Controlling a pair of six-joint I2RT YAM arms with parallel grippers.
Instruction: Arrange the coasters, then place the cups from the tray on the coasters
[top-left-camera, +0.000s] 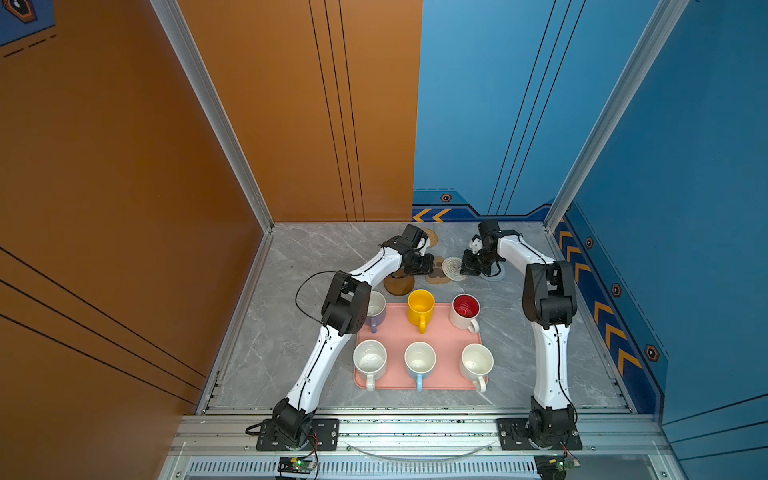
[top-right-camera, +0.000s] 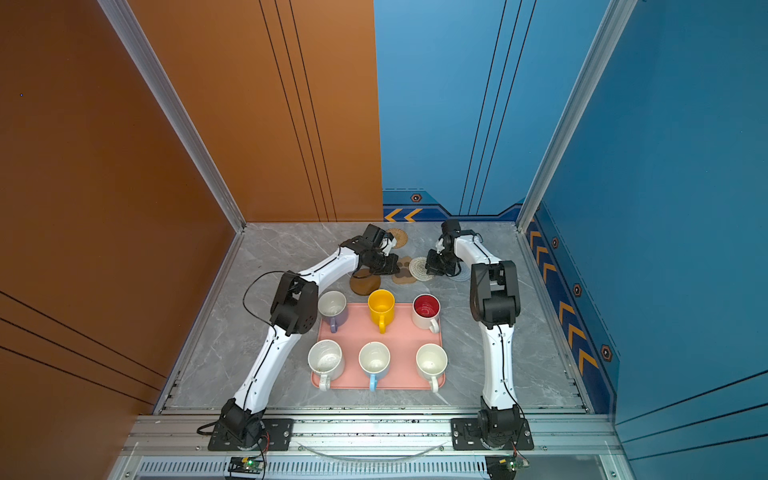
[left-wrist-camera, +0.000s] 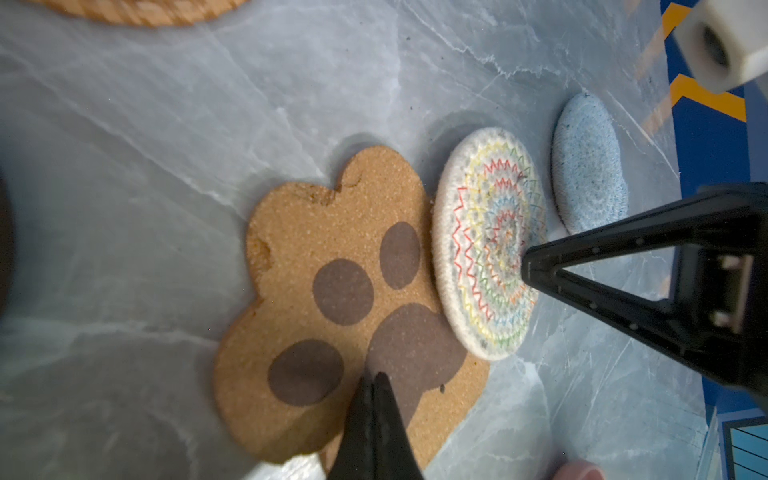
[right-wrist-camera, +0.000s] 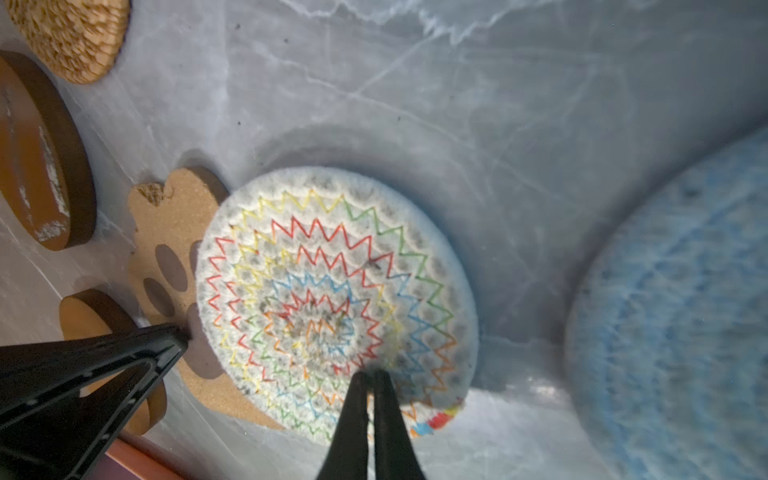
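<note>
Grainy cork paw coaster (left-wrist-camera: 328, 232) touches the zigzag-stitched white woven coaster (right-wrist-camera: 332, 270); left end effector (left-wrist-camera: 376, 377) and right end effector (right-wrist-camera: 371, 372) are each shut.

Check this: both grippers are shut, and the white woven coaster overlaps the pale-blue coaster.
One thing is wrong. The white woven coaster overlaps the paw-shaped coaster, not the pale-blue coaster, which lies apart from it; the right wrist view shows this. The left gripper and right gripper are shut, as stated.

Table (top-left-camera: 257, 332) held pink tray (top-left-camera: 440, 334) near-centre; behind it rattan mat (top-left-camera: 432, 237), brown disc (top-left-camera: 399, 286), paw mat (top-left-camera: 438, 277), white mat (top-left-camera: 452, 268), blue mat (left-wrist-camera: 588, 166).
</note>
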